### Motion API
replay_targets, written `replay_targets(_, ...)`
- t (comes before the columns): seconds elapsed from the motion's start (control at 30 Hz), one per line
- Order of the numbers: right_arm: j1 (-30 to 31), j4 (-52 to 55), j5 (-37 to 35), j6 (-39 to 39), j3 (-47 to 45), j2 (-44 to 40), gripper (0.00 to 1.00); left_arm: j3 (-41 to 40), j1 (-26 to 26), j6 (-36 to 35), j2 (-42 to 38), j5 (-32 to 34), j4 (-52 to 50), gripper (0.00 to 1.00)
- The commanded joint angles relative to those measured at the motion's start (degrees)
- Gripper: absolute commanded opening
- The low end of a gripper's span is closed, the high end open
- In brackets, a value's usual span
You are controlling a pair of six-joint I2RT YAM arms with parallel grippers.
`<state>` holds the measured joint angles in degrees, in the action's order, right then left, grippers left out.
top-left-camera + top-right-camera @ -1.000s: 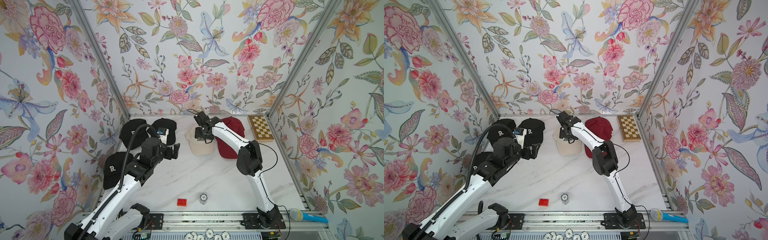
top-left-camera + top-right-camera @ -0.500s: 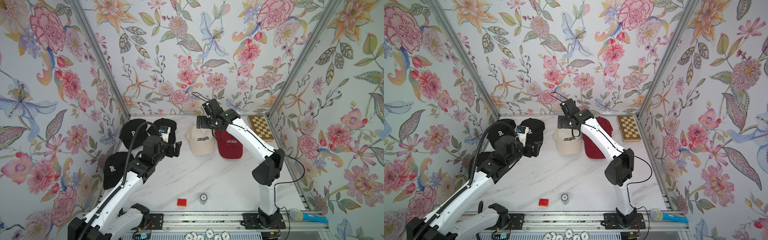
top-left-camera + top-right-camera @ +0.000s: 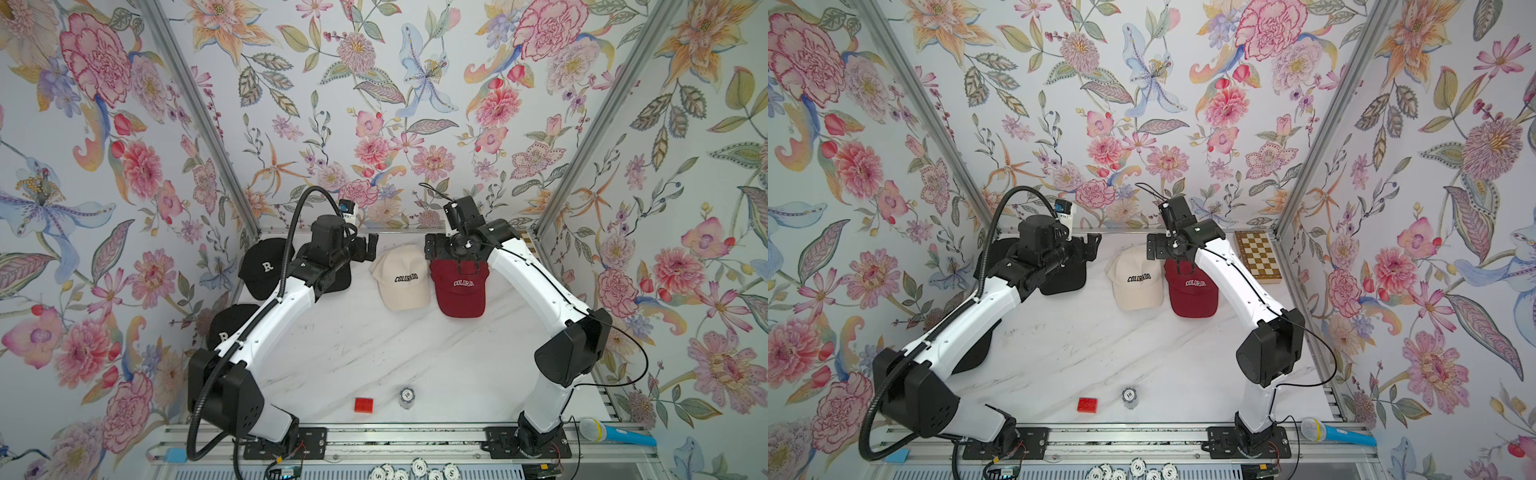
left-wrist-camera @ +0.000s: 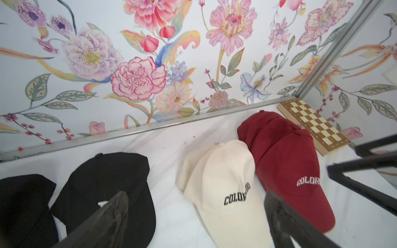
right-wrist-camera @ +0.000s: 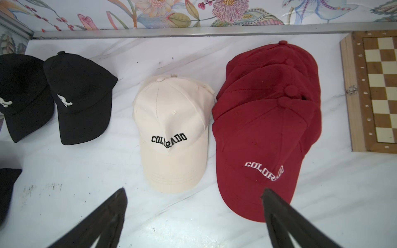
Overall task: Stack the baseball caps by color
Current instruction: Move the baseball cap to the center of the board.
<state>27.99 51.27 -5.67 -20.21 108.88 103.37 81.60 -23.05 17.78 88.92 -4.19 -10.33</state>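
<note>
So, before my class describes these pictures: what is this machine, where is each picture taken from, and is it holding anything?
It is a robot with two white arms at a marble table, each ending in a two-fingered gripper. Two pictures look down from overhead, side by side; the other two come from cameras on the arms' wrists. The left gripper and right gripper are both open and hold nothing. On the table lie dark red caps in a stack, cream caps beside them, black caps lying apart, a chessboard, a red block and a poker chip.
</note>
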Motion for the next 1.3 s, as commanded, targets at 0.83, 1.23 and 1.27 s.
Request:
replay_targets(0.83,1.2,-10.8,17.9,0.8,1.3,2.0,0.9,29.4,17.0,-5.0,33.2,-1.2,-14.4,1.0)
replay_targets(1.23,0.5,-10.7,21.1,-1.5,9.1,7.9,0.99,27.9,19.6,-3.2,36.3,-6.3,-11.6,1.0)
replay_targets(1.27,0.4,-10.7,20.7,-1.7,9.3,8.1,0.99,28.0,19.5,-3.3,36.6,-6.4,-11.7,1.0)
